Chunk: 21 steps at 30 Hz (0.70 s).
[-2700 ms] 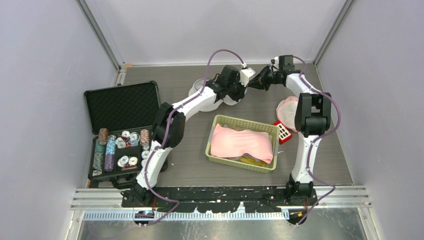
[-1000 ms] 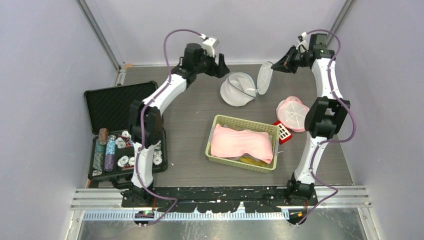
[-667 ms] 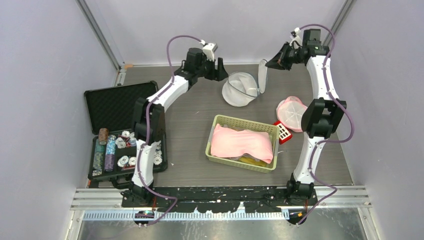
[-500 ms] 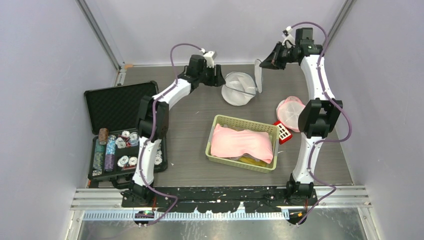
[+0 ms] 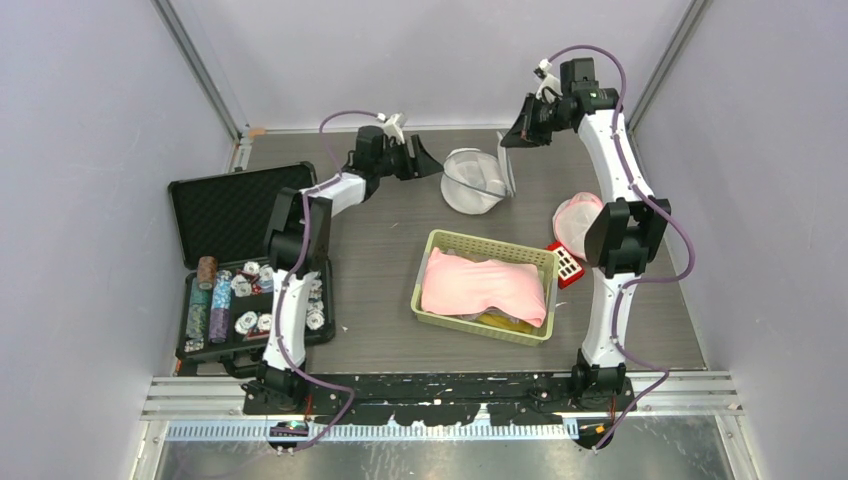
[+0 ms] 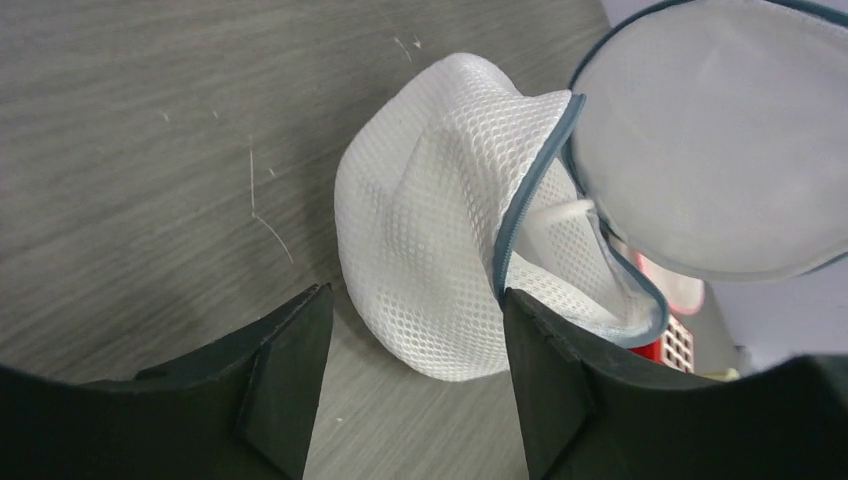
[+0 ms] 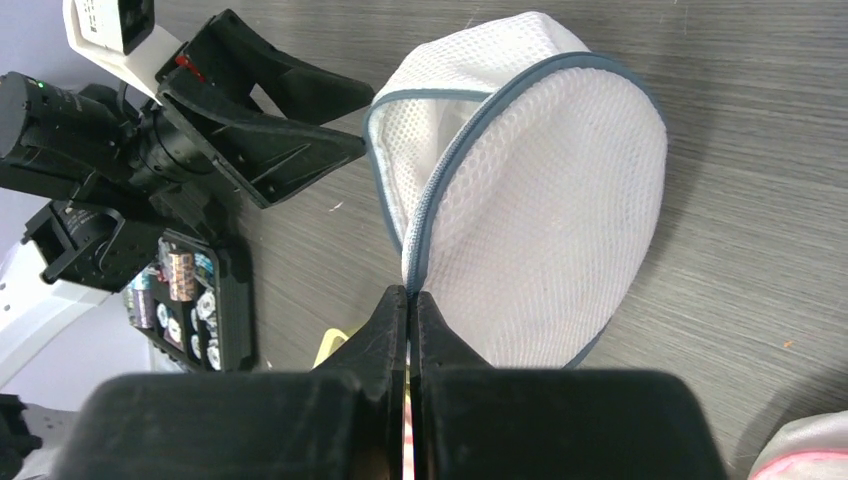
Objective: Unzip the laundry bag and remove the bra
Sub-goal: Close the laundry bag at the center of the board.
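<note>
White mesh laundry bag [image 5: 470, 185] sits on the table behind the basket [image 5: 495, 246], roughly in line with the basket's middle. It is unzipped: the grey-trimmed flap [image 5: 506, 170] stands up on edge at the side of the bag, and the mouth is open.

Your right gripper [image 7: 410, 300] is behind the basket, just right of the bag. Its fingers are pressed together on the flap's zipper trim, with no gap visible between them.

Your left gripper [image 6: 415, 310] is behind the basket's far left corner, just beside the bag. Its 2 fingers [image 6: 285, 370] are spread wide and hold nothing; the bag lies ahead of the gap.

Bra: I cannot tell where it is. The left wrist view shows 1 white band inside the bag's mouth, and that is all that can be made out.

A pink cloth [image 5: 485, 285] fills the basket. A red block [image 5: 566, 264] touches the basket's right corner, and a pink-rimmed white dome [image 5: 578, 225] lies just behind that block. An open black case [image 5: 245, 210] with poker chips [image 5: 235, 295] sits well left of the basket.
</note>
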{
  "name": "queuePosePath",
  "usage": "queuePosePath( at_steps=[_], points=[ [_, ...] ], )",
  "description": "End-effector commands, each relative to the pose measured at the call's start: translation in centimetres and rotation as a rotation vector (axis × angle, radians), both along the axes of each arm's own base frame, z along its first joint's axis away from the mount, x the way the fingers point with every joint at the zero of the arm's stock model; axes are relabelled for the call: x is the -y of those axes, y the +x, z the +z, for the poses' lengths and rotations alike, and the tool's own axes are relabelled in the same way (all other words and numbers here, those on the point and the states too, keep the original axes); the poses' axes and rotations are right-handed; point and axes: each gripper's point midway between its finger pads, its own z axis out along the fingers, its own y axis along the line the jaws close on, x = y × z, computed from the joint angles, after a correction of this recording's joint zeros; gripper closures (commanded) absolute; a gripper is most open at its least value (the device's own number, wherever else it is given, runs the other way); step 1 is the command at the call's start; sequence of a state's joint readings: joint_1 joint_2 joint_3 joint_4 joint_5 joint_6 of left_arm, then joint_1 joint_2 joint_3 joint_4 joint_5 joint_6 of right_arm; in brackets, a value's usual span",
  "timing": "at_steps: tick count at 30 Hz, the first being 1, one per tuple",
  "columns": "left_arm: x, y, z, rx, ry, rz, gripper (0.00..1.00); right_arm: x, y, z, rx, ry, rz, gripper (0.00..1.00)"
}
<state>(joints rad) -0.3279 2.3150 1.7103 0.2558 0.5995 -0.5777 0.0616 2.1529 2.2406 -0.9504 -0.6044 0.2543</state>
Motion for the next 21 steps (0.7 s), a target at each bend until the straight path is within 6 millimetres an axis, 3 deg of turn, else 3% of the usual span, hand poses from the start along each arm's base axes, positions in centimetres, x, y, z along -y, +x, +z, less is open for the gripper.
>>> queuePosePath(
  at_steps=[1,4,8,15,21],
  points=[
    [-1.5,-0.4,6.4,0.073,-0.167,-0.018,0.36,0.8,0.1,3.8,0.121,-0.056,-0.01,0.99],
    [-4.1,0.8,5.4,0.045,-0.135,0.085,0.45,0.6,0.2,3.8,0.131,-0.067,-0.006,0.99],
    [-5.2,2.2,1.3,-0.033,-0.03,0.173,0.6,-0.6,0.2,3.7,0.137,-0.065,0.02,0.99],
    [-1.4,2.1,-1.5,-0.061,0.021,0.105,0.6,-2.7,0.1,3.4,0.143,-0.074,0.064,0.99],
    [0.1,1.1,-4.0,-0.125,0.039,0.09,0.58,-4.4,0.0,3.1,0.153,-0.08,0.1,0.99]
  ],
)
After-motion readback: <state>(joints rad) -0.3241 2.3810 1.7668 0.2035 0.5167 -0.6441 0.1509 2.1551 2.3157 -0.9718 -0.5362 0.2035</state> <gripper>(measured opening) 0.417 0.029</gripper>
